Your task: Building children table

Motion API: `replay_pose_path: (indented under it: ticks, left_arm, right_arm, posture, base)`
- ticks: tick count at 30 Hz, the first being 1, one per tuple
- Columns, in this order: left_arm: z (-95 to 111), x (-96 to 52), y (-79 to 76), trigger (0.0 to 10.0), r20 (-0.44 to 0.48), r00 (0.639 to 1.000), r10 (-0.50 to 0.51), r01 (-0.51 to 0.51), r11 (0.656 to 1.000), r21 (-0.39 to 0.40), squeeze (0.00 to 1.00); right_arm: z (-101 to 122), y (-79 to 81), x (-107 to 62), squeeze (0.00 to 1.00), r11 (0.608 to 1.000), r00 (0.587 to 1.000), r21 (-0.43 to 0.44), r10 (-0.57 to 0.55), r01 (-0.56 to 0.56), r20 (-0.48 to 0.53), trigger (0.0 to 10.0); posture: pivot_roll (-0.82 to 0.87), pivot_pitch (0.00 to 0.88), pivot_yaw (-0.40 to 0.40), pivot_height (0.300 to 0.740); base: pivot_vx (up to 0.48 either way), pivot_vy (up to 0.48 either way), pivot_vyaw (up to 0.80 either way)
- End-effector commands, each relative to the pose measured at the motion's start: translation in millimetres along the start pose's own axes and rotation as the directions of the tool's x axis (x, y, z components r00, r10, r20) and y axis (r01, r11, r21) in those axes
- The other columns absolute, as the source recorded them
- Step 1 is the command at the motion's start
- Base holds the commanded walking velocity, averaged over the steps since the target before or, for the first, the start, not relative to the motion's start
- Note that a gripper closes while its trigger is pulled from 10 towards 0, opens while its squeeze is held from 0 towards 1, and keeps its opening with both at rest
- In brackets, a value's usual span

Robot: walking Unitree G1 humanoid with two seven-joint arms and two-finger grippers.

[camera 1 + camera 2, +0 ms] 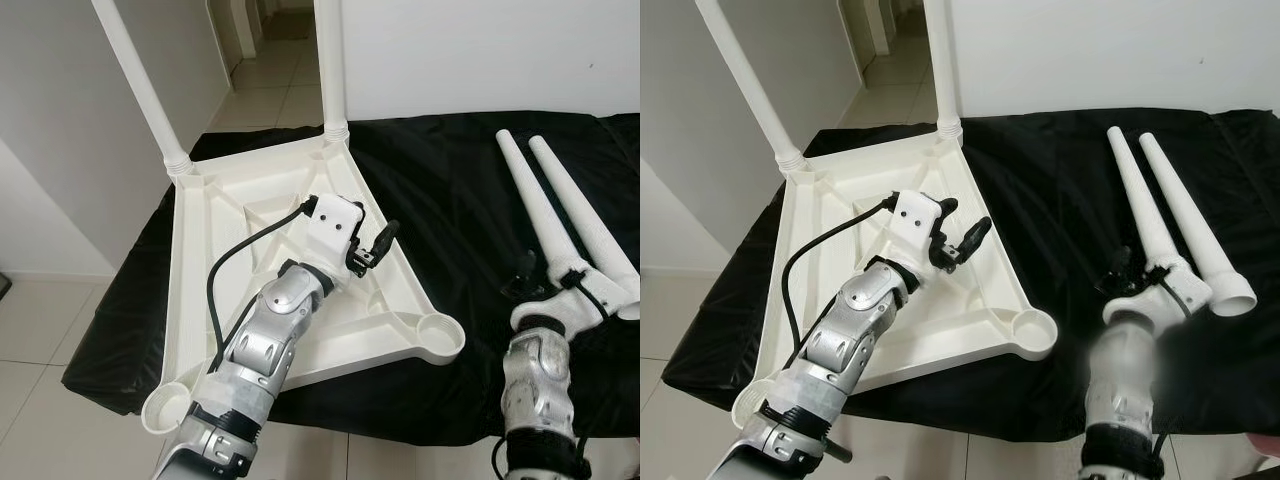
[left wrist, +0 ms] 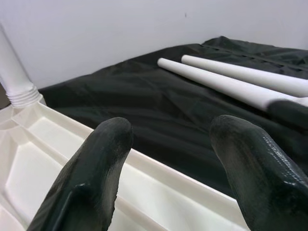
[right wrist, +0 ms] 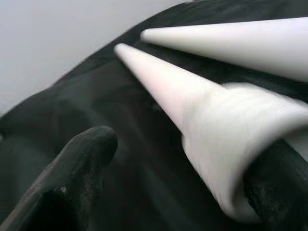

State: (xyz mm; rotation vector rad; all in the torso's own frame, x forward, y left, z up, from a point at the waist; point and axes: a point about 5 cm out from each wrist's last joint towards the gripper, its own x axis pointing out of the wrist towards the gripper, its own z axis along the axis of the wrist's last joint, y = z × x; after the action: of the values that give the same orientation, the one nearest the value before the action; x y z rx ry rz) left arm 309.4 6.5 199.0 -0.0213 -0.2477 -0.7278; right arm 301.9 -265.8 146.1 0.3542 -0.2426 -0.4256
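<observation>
The white plastic tabletop [image 1: 215, 215] lies upside down on a black cloth [image 1: 450, 170]. Two white legs [image 1: 135, 75] [image 1: 332, 60] stand in its far corner sockets. The near sockets [image 1: 440, 338] [image 1: 165, 408] hold nothing. My left gripper [image 1: 375, 245] hovers open over the tabletop's right rim [image 2: 159, 168]. Two loose legs [image 1: 530, 205] [image 1: 585, 215] lie side by side at the right. My right gripper [image 1: 550, 280] is open at the thick end of the left loose leg [image 3: 192, 96], which rests against one finger [image 3: 274, 187].
The cloth-covered surface ends just before me and at the left, where tiled floor [image 1: 40, 320] shows. A white wall [image 1: 480, 50] runs behind, and a doorway [image 1: 265, 40] opens at the far left. Bare cloth lies between the tabletop and the loose legs.
</observation>
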Motion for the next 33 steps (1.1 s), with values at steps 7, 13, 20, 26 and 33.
replay_pose_path:
  ticks: [7,13,20,26,33]
  left_arm:
    - [-1,-0.7,-3.2,10.0,-0.016,1.0,-0.014,0.014,1.0,0.002,0.0]
    - [0,1.9,-3.7,10.0,-0.015,1.0,-0.007,0.007,1.0,-0.005,0.0]
    - [-1,1.8,-1.9,10.0,-0.015,1.0,0.014,-0.014,1.0,-0.026,0.0]
    - [-1,2.6,4.3,10.0,-0.022,0.999,0.048,-0.049,0.998,-0.046,0.0]
    - [4,6.7,19.2,10.0,-0.033,0.996,0.079,-0.081,0.994,-0.079,0.0]
  right_arm:
    - [-8,-1.3,16.6,0.0,0.999,0.99,-0.018,0.04,-0.043,-0.134,10.0]
    - [-11,0.5,22.4,0.0,0.985,0.97,-0.081,0.136,-0.155,-0.2,0.0]
    - [-16,4.2,15.3,0.0,0.979,0.962,-0.078,0.168,-0.189,-0.215,0.0]
    - [-12,13.0,14.0,0.0,0.967,0.96,-0.098,0.215,-0.234,-0.178,0.0]
    - [-6,31.9,14.1,0.0,0.946,0.954,-0.141,0.281,-0.293,-0.1,0.0]
  posture:
    - [-0.13,0.089,0.17,0.74]
    - [-0.13,0.102,0.155,0.74]
    - [-0.14,0.08,0.134,0.74]
    - [-0.14,0.079,0.135,0.74]
    - [-0.14,0.061,0.135,0.74]
  base:
    - [0.0,0.0,0.0]
    - [0.0,0.0,0.0]
    - [0.0,0.0,0.0]
    - [0.0,0.0,0.0]
    - [0.0,0.0,0.0]
